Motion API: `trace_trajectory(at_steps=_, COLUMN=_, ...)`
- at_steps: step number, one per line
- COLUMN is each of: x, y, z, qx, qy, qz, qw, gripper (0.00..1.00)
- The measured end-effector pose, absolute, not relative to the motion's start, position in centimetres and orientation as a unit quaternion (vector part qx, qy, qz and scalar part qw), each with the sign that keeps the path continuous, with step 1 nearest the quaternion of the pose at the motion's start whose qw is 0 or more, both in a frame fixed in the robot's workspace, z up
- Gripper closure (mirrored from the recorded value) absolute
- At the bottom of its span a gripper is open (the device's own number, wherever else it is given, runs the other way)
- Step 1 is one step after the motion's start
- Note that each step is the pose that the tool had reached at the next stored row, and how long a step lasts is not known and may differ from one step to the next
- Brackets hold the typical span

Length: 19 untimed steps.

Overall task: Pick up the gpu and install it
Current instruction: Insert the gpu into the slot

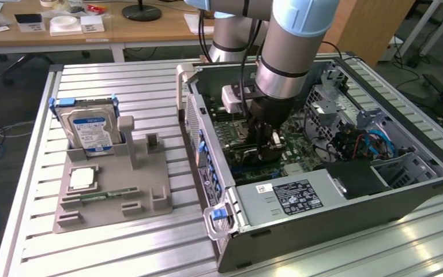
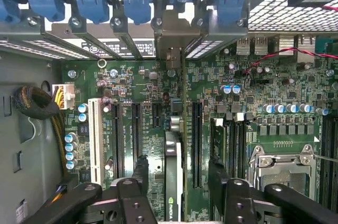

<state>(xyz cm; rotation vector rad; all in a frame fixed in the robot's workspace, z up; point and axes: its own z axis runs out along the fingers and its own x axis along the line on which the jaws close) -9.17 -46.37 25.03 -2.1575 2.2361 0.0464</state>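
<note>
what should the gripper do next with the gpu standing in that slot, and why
Probably lift straight up, away from the board. In the wrist view the gripper has its fingers spread apart, one on each side of the gpu, which stands on edge on the motherboard with its bracket at the case's rear openings, so it looks released.

Bright, even light fills the exterior view, and the ribbed metal tabletop [image 1: 129, 81] throws pale glare along its slats, strongest toward the near edge. The open computer case [image 1: 406, 199] holds softer shadow inside, darkest under the robot arm [image 1: 287, 63]. In the wrist view the motherboard [image 2: 274, 123] is evenly lit and fairly sharp, while the black tool [image 2: 177, 182] close to the lens looks soft. A washed-out white band runs beyond the blue slot clips [image 2: 137, 2].
</note>
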Motion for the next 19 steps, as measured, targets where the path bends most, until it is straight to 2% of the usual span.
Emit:
trace_trajectory(at_steps=5, x=-9.2, y=-46.4, z=25.7, qx=-0.694, qy=0.719, qz=0.015, qw=0.017, gripper=0.43)
trace_trajectory(at_steps=19, x=-9.2, y=-46.4, z=30.6, qx=-0.694, qy=0.719, qz=0.015, qw=0.017, gripper=0.43)
